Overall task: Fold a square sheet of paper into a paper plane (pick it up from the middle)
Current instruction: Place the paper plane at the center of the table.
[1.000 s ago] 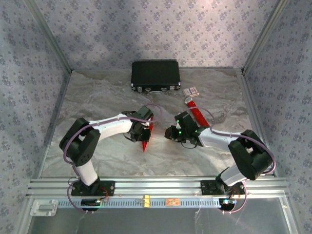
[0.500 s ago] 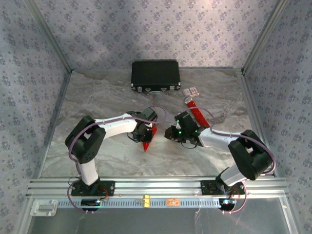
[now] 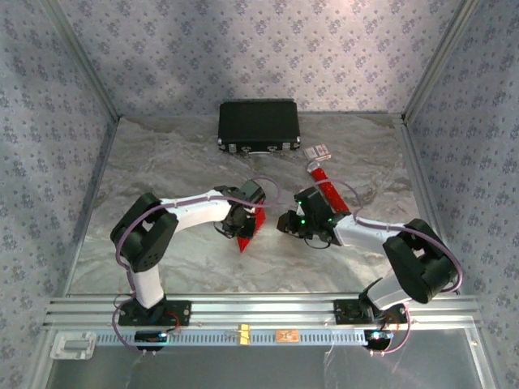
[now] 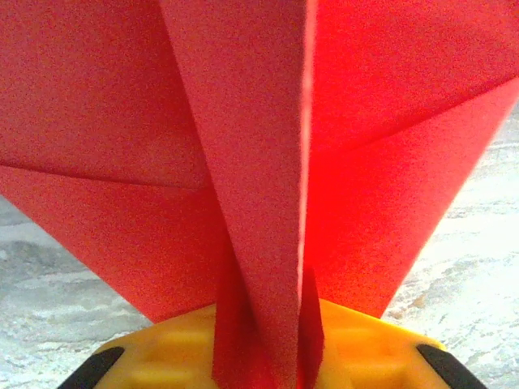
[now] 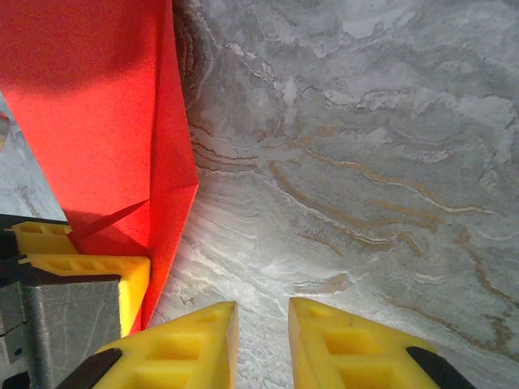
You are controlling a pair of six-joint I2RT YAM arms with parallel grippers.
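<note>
L end effector (image 4: 263,347) clamped the paper plane (image 3: 246,235) by its centre crease and had shifted it right since 1 s ago. It sat mid-worktop (image 3: 162,162), just beside R end effector (image 5: 261,324), whose jaws were slightly apart and empty. Handover or wing fold prob. next.

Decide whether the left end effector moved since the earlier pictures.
Yes. The left end effector, gripping the paper plane, shifted right, closer to the black case's centreline.
</note>
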